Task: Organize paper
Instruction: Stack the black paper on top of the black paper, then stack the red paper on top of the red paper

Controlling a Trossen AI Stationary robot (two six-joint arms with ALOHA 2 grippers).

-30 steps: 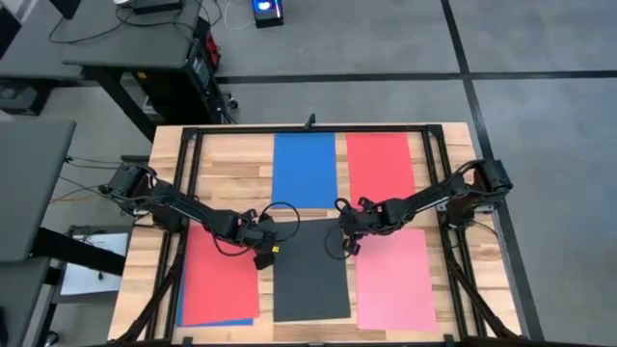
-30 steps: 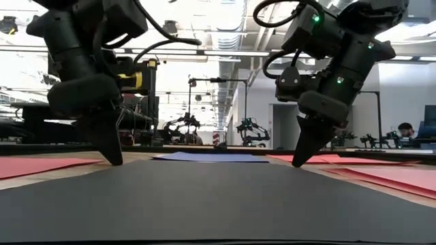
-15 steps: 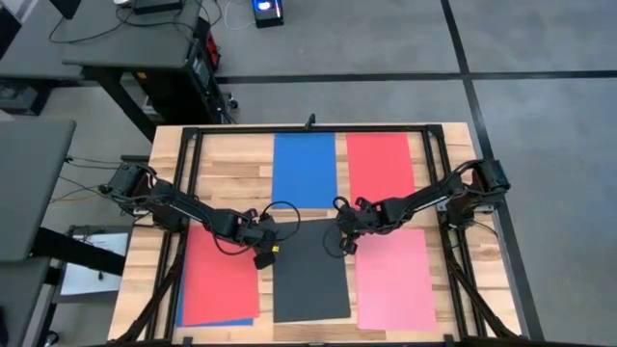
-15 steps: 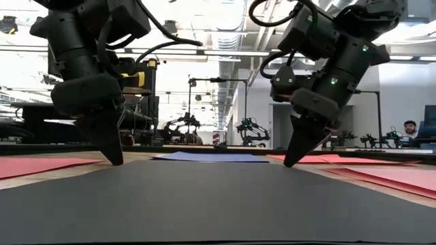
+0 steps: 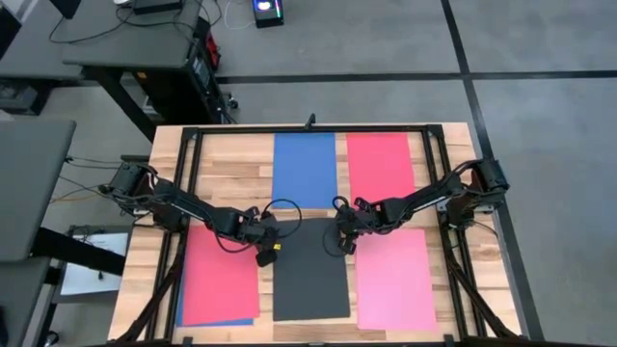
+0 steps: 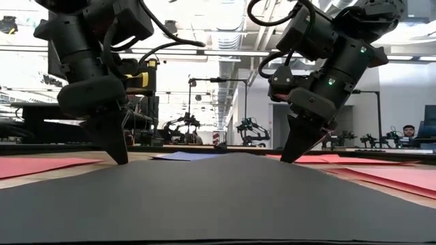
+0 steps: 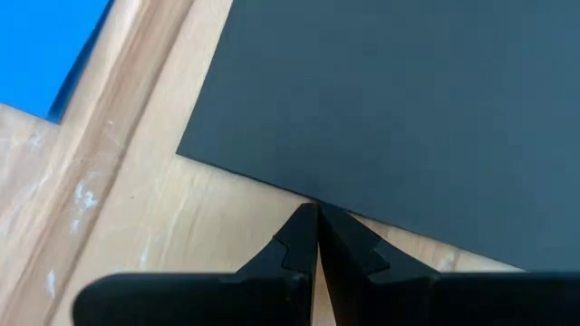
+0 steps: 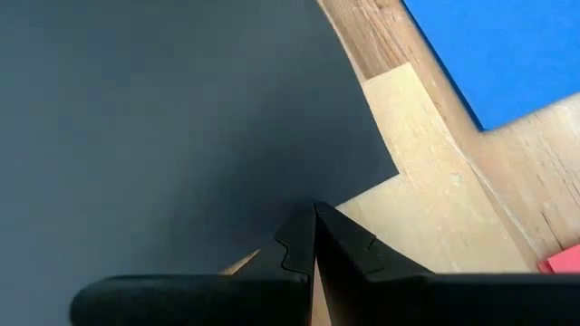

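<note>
The black sheet of paper (image 5: pixel 310 275) lies in the middle of the table's near half, and in the low view its far edge (image 6: pixel 225 156) arches up between my two grippers. My left gripper (image 5: pixel 276 231) is shut, its tips at the left edge close to the far left corner. My right gripper (image 5: pixel 339 231) is shut at the right edge near the far right corner. A blue sheet (image 5: pixel 304 169) and a red sheet (image 5: pixel 379 166) lie flat at the far side. A pink sheet (image 5: pixel 393 280) lies near right, and another red sheet (image 5: pixel 217 275) near left. My left gripper sets its shut fingertips (image 7: pixel 308 217) on the black sheet's left edge, a little in from the far left corner. The fingers slant down from the far left side. The sheet lies on the table. My right gripper sets its shut fingertips (image 8: pixel 308 217) on the black sheet's right edge, beside the far right corner (image 8: pixel 396 170). The fingers slant down from the far right side. Between the two grippers the sheet bows upward.
A black metal frame (image 5: pixel 308 130) runs around the wooden tabletop. A blue sheet's edge (image 5: pixel 217 324) shows under the near left red sheet. Bare wood (image 5: pixel 241 183) lies between the sheets. Beyond the table the low view shows a room with other robot arms.
Both grippers have moved a little toward each other, pushing the black sheet's left and right edges inward. The sheet's far part, flat a second ago, has bowed up between them and now hides part of the blue sheet in the low view. Its near part has stayed flat.
</note>
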